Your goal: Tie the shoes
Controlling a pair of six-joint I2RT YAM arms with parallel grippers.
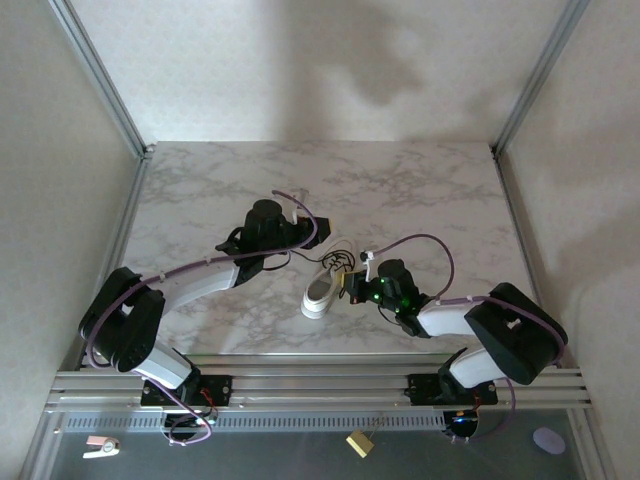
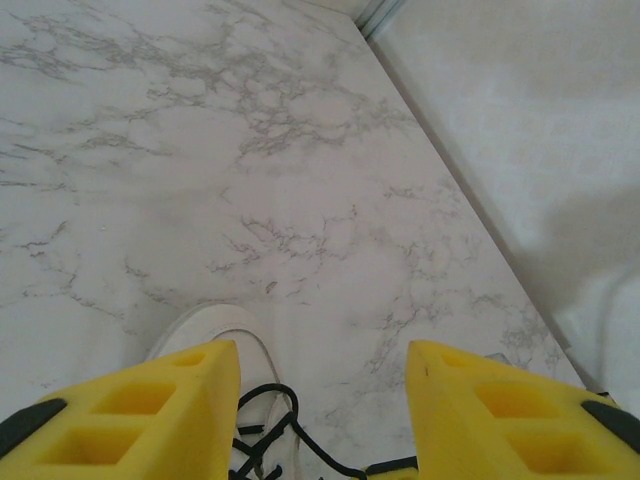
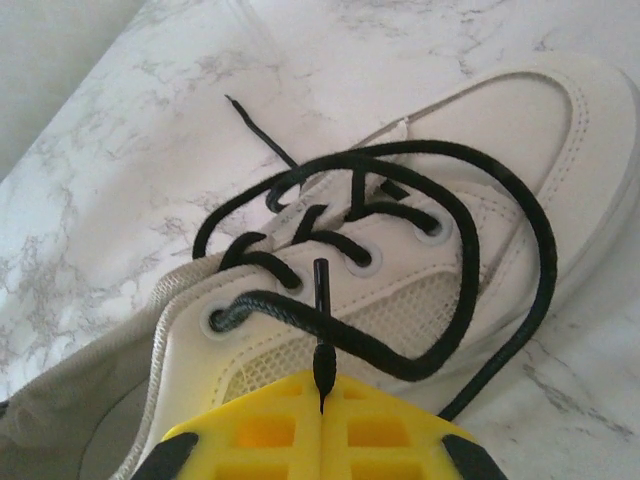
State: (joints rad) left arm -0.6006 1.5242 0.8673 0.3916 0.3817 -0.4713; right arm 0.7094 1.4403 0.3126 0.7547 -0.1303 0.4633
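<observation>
The right pincer (image 3: 321, 398) is clenching only the very tip of a thin black lace (image 3: 465, 240), with the small white low-top sneaker (image 3: 500, 130) lying just ahead of it on the grey-veined white marble table (image 3: 120, 150). The left pincer (image 2: 322, 385) is hovering released, with the sneaker's toe just below its jaws. That shallow pinch is risking a slip under any pull, and a hard tug may be dragging the unheld sneaker along.

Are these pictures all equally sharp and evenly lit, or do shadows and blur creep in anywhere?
Top external: soft light, big blurry shadows on the back wall, the sneaker tiny. Left wrist: pale and washed out, the table fairly clear, the left gripper close and soft-edged. Right wrist: laces crisp, the right gripper slightly blurred at the frame's bottom.
</observation>
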